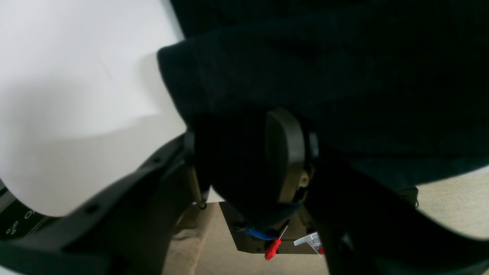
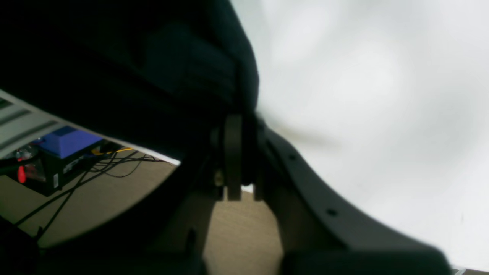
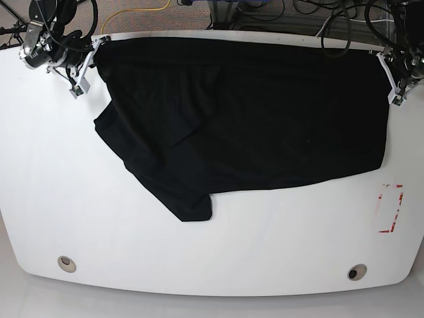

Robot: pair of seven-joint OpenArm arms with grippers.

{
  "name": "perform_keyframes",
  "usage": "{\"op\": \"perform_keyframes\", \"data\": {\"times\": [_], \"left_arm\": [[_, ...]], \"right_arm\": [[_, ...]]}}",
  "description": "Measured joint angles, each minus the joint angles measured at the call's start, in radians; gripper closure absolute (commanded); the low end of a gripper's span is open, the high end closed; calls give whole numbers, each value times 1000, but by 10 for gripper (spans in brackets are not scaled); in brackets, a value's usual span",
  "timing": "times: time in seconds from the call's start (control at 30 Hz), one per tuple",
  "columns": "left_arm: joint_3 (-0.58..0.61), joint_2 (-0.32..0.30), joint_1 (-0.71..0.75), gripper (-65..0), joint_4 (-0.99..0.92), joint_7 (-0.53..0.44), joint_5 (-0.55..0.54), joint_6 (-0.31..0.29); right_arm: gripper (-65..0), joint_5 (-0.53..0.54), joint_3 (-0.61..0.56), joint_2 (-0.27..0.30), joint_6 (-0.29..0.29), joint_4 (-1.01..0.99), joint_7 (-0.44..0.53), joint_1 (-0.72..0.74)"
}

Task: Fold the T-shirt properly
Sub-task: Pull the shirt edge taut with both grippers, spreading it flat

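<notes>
The black T-shirt (image 3: 238, 119) lies spread over the far half of the white table (image 3: 79, 218), with a sleeve-like flap reaching toward the front at the left. At the shirt's far right corner in the base view, my left gripper (image 3: 389, 74) is shut on a bunch of the cloth. The left wrist view shows that bunch of T-shirt (image 1: 344, 76) clamped in the left gripper (image 1: 237, 152). At the shirt's far left corner, my right gripper (image 3: 93, 56) pinches the edge. In the right wrist view the T-shirt (image 2: 114, 57) hangs from the shut right gripper (image 2: 246, 152).
A red-marked rectangle (image 3: 389, 209) is on the table at the right. Two round holes (image 3: 66, 264) (image 3: 356, 272) sit near the front edge. Cables (image 3: 265, 13) run behind the far edge. Below the table are a red-handled screwdriver (image 1: 273, 248) and a blue box (image 2: 67, 141).
</notes>
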Motion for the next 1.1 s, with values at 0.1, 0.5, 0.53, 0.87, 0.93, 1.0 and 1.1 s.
{"op": "perform_keyframes", "data": {"times": [0.1, 0.5, 0.53, 0.87, 0.93, 1.0, 1.1], "left_arm": [[0, 0, -1, -261, 1, 7, 0, 0], [-59, -2, -51, -440, 118, 186, 17, 4], [-57, -2, -59, -440, 137, 190, 10, 4], [-54, 0, -111, -439, 241, 314, 6, 5], [-53, 0, -111, -439, 258, 313, -1, 5], [-53, 1, -111, -439, 265, 314, 0, 5], [-53, 3, -111, -439, 266, 320, -4, 5]], "right_arm": [[-8, 0, 0, 0, 0, 0, -1, 2], [-341, -5, 3, 0, 0, 2, -3, 6], [-363, -8, 3, -1, 0, 7, -3, 10], [-407, -8, 5, -5, 0, 95, -6, 27], [-406, -5, 5, -6, 0, 111, -5, 27], [-406, -2, 5, -6, 0, 117, -5, 30], [-406, -4, 5, -5, 0, 117, -10, 39]]}}
